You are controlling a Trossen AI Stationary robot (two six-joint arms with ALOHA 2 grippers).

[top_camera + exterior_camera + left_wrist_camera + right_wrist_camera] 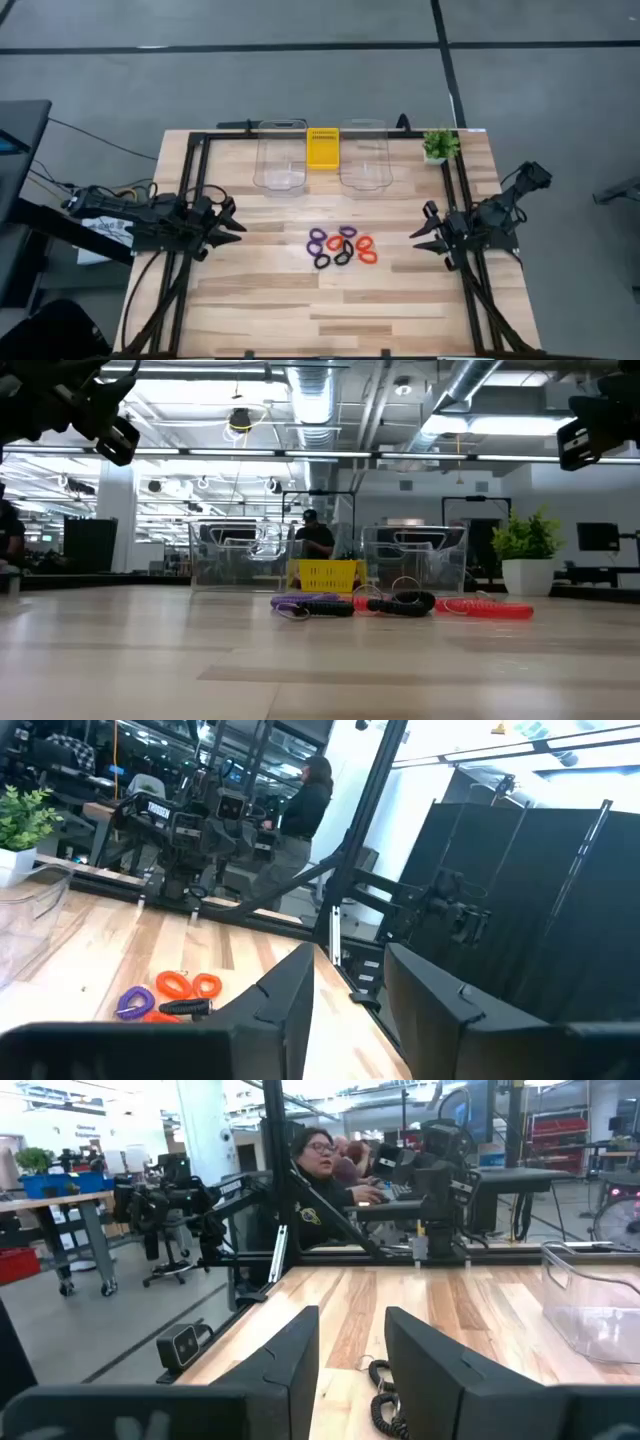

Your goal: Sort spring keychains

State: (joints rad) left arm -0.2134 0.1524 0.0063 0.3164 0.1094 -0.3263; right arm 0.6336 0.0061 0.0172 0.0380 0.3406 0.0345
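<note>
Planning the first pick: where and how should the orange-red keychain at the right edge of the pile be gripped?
Probably take the orange-red keychain by its outer right arc, coming straight down with the right end effector. It lies flat, and that side is free, while its left edge crowds the other coils.

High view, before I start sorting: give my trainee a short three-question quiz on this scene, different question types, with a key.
1. True or false: the small coiled plastic spring keychains in purple, orange-red and black already lie inside the two clear plastic bins.
2. Multiple choice: what sits between the two bins? A) small green potted plant B) yellow slotted plastic basket C) black keychain
3. Fill in: the left hand and right hand wait at opposite sides of the light wooden table, both with fingers ____.

Key:
1. False; they lie clustered on the table, in front of the bins.
2. B, the yellow slotted plastic basket; the small green potted plant stands at the table's corner.
3. Open.
</note>
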